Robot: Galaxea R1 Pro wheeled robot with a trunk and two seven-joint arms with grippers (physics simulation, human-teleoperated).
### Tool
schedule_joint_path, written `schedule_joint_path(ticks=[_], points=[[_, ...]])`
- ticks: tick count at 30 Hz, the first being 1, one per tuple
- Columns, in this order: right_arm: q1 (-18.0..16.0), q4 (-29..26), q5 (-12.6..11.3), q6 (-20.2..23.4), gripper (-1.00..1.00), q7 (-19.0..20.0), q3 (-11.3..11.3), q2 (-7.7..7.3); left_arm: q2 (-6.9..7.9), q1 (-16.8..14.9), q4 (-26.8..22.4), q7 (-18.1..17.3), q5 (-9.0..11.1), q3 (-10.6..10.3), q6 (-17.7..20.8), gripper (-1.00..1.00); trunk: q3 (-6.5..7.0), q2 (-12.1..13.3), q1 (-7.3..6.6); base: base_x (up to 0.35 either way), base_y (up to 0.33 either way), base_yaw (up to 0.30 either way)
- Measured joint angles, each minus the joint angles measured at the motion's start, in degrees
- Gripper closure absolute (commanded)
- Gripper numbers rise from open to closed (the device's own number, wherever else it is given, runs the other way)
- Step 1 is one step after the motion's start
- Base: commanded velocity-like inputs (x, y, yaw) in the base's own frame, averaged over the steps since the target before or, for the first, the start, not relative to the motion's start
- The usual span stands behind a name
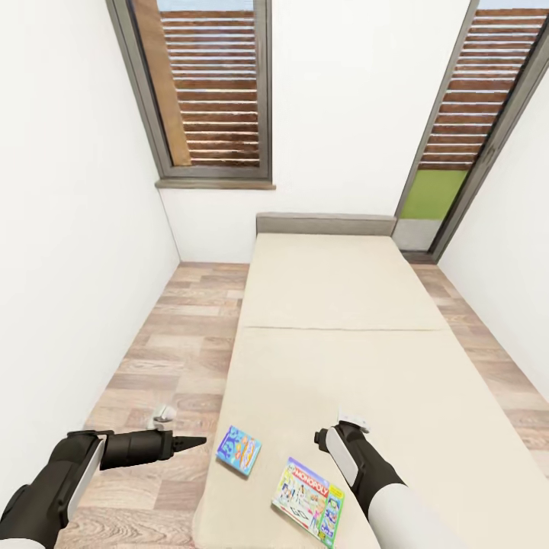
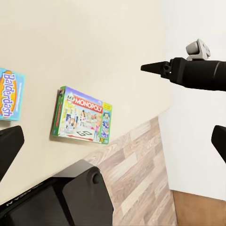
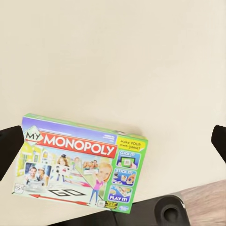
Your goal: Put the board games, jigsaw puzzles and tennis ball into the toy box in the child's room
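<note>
Both hands gape empty — right hand [image 1: 352, 424] over Monopoly box [image 1: 308, 501], all its corners in view.

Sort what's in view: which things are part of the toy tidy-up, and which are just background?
Job:
blue Balderdash box
green-edged Monopoly box
bed, where both lie

Background:
wood floor
windows
white walls

Home bedroom: bed [image 1: 335, 320], windows [image 1: 213, 84].
</note>
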Motion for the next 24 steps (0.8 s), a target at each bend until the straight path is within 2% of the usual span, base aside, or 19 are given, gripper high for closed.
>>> schedule_joint_path(ticks=[7, 10, 12, 14, 18, 24], points=[[0.0, 0.0, 0.0, 0.0, -1.0, 0.0, 0.0, 0.0, 0.41, 0.0, -0.2, -0.2, 0.0, 0.1, 0.1, -1.0, -0.66, 0.0, 0.0, 0.0, 0.0, 0.0], [0.0, 0.0, 0.0, 0.1, -1.0, 0.0, 0.0, 0.0, 0.93, 0.0, -1.2, -1.8, 0.1, 0.2, 0.7, -1.0, -0.95, 0.0, 0.0, 0.0, 0.0, 0.0], [0.0, 0.0, 0.0, 0.1, -1.0, 0.0, 0.0, 0.0, 1.43, 0.0, -2.1, -5.0, 0.1, 0.2, 1.5, -1.0, -1.14, 0.0, 0.0, 0.0, 0.0, 0.0], [0.0, 0.0, 0.0, 0.1, -1.0, 0.1, 0.0, 0.0, 2.0, 0.0, -2.8, -11.0, -0.1, 0.1, 2.2, -1.0, -1.32, 0.0, 0.0, 0.0, 0.0, 0.0], [0.0, 0.0, 0.0, 0.1, -1.0, 0.0, 0.0, 0.0, 2.82, 0.0, -3.2, -17.2, -0.4, 0.1, 2.4, -1.0, -1.7, 0.0, 0.0, 0.0, 0.0, 0.0], [0.0, 0.0, 0.0, 0.1, -1.0, 0.1, 0.0, 0.0, 3.16, 0.0, -3.3, -19.2, -0.5, 0.1, 2.3, -1.0, -2.27, 0.0, 0.0, 0.0, 0.0, 0.0]])
